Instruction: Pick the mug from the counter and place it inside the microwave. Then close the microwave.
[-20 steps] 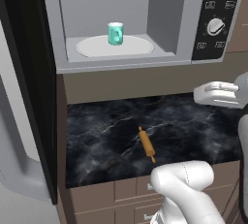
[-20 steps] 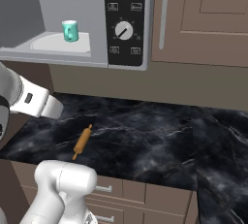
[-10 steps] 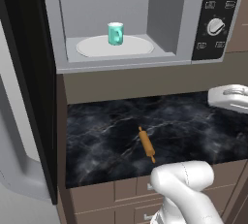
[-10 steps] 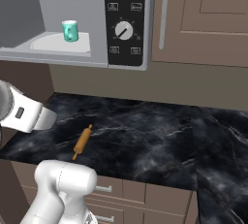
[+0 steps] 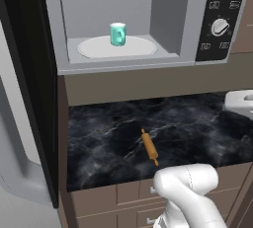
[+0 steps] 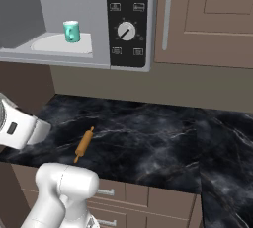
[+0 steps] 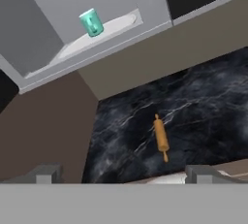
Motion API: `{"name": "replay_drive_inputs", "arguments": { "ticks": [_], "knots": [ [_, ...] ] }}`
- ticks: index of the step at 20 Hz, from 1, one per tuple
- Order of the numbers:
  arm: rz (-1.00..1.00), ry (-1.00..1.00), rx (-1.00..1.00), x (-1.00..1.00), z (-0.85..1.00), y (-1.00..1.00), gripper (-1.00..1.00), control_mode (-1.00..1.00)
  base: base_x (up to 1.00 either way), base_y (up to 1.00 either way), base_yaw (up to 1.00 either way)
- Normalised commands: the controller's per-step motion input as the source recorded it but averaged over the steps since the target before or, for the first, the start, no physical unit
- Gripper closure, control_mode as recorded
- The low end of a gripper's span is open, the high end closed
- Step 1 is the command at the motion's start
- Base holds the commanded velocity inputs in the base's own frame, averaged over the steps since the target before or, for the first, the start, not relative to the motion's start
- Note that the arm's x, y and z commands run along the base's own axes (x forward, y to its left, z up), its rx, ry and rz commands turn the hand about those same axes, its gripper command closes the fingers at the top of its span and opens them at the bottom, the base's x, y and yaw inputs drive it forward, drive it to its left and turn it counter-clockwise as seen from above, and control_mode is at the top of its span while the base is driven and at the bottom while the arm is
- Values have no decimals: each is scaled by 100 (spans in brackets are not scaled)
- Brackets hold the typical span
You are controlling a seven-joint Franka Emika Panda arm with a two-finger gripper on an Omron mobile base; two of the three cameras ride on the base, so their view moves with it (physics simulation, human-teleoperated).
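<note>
The teal mug (image 5: 117,34) (image 6: 71,31) (image 7: 91,23) stands upright on the white turntable plate (image 5: 99,48) inside the open grey microwave (image 5: 128,64) (image 6: 94,59). Its dark door (image 5: 27,98) hangs open at the left. Below lies the black marble counter (image 5: 197,133) (image 6: 163,138) (image 7: 203,102). My gripper (image 7: 124,173) is open, its two fingertips (image 7: 48,172) far apart with nothing between them. It hovers back from the counter's front edge, about level with the mug and well away from it.
An orange rolling pin (image 5: 149,146) (image 6: 84,144) (image 7: 161,137) lies near the counter's front edge. The microwave's black control panel with a dial (image 5: 220,27) (image 6: 127,30) is right of the cavity. Brown cabinet doors (image 6: 207,19) stand at the right, drawers (image 5: 128,192) below.
The arm has drawn back from the microwave, sliding out toward the right edge of the left base view and lower left of the right one. The mug has not moved.
</note>
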Motion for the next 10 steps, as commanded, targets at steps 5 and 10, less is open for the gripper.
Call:
{"name": "replay_drive_inputs", "arguments": {
  "ticks": [5, 10],
  "knots": [
    [0, -11, 1, -26, 13, 0, -100, -100, 0, 0, 0],
    [-5, -15, -11, -60, 15, 3, -100, -100, 0, 0, 0]
  ]
}}
